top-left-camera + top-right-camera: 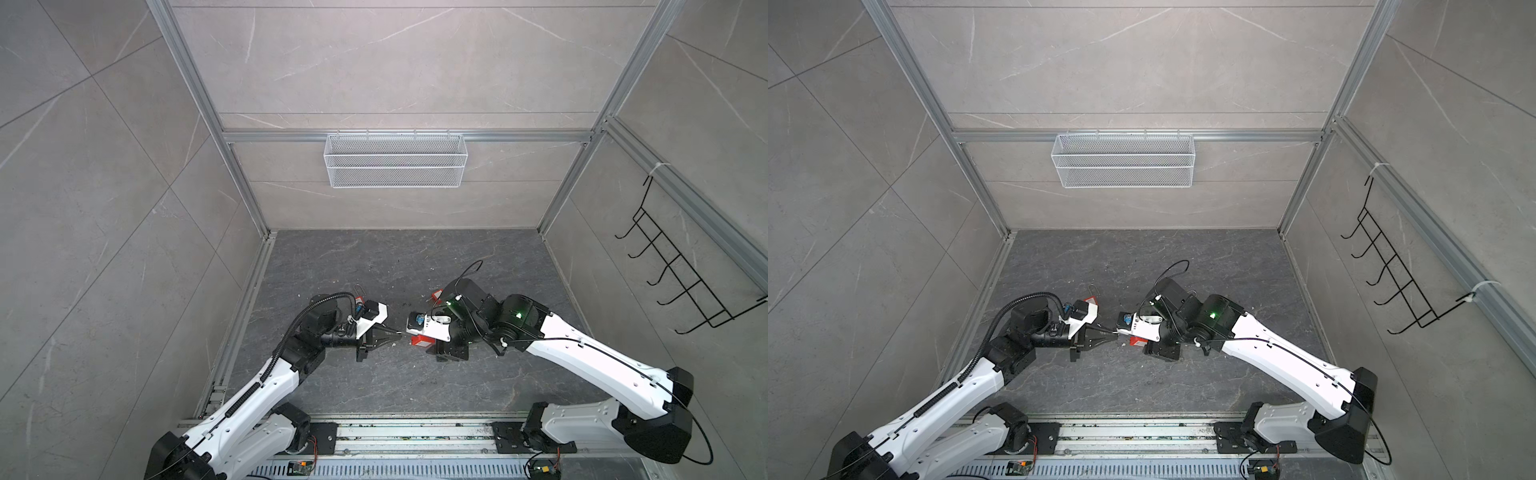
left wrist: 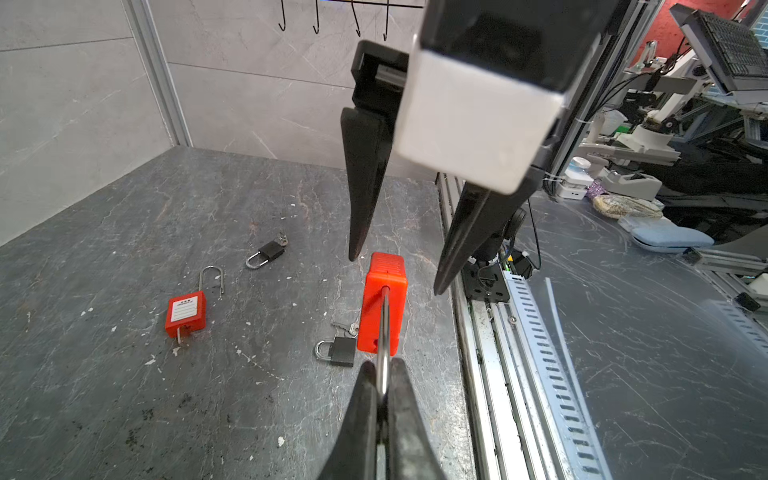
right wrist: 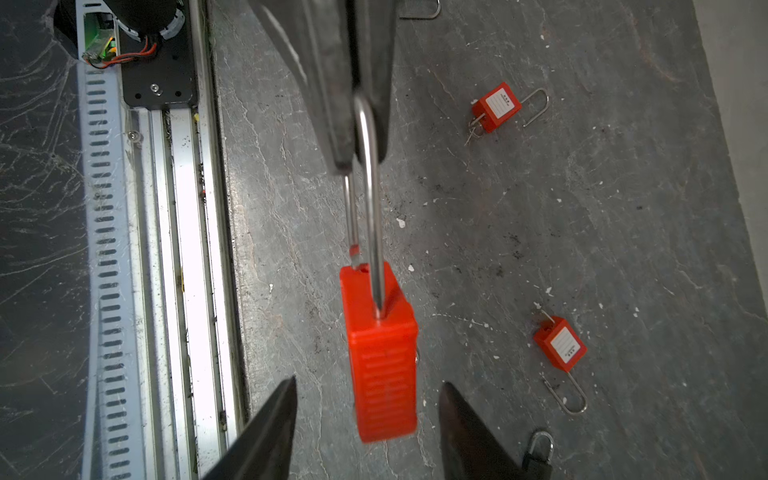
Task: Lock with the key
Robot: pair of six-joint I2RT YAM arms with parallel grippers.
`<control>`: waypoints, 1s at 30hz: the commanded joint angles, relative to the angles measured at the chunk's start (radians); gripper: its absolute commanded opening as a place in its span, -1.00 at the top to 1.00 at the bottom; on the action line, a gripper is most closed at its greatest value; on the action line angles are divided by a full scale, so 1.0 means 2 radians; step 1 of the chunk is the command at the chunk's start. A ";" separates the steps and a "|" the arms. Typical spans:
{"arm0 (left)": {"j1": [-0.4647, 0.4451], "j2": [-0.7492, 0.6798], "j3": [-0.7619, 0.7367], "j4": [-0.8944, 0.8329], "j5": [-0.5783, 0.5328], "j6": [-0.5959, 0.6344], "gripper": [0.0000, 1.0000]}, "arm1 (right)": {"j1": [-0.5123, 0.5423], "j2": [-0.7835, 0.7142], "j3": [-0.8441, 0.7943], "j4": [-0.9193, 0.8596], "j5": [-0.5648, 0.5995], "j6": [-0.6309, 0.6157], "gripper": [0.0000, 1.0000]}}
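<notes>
Dark grey veined tabletop (image 1: 374,266), flecked with white chips, boxed in by grey tiled walls (image 1: 395,62) on aluminium framing (image 1: 399,136). On the back wall, a white mesh basket (image 1: 395,160); on the right, a black hook rack (image 1: 681,274). Held off the surface, a red padlock (image 2: 372,316), pinched by its steel shackle (image 3: 371,187) in the closed left end effector (image 2: 383,368). Right end effector (image 3: 368,381) spread open, fingers flanking the red body without touching, nothing held. Loose on the stone: labelled red padlocks (image 2: 185,312) and black padlocks (image 2: 266,252).

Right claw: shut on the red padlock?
Right claw open: fingers stand apart on both sides of the red padlock, gaps showing; only the left claw pinches its shackle.
</notes>
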State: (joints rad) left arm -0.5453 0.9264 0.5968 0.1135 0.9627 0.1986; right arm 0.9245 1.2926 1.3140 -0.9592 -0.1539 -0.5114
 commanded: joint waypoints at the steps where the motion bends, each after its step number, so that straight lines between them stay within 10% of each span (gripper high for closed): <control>1: -0.002 -0.014 0.000 0.044 0.036 -0.028 1.00 | -0.005 -0.008 -0.011 0.001 -0.025 -0.006 0.00; 30: -0.061 -0.017 0.003 0.023 -0.007 0.013 1.00 | -0.010 0.021 0.033 -0.020 -0.161 -0.024 0.86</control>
State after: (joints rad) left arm -0.6312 0.9070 0.5941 0.1261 0.9848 0.1780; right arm 0.8951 1.3201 1.3312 -1.0523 -0.3618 -0.5579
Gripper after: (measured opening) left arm 0.053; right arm 0.227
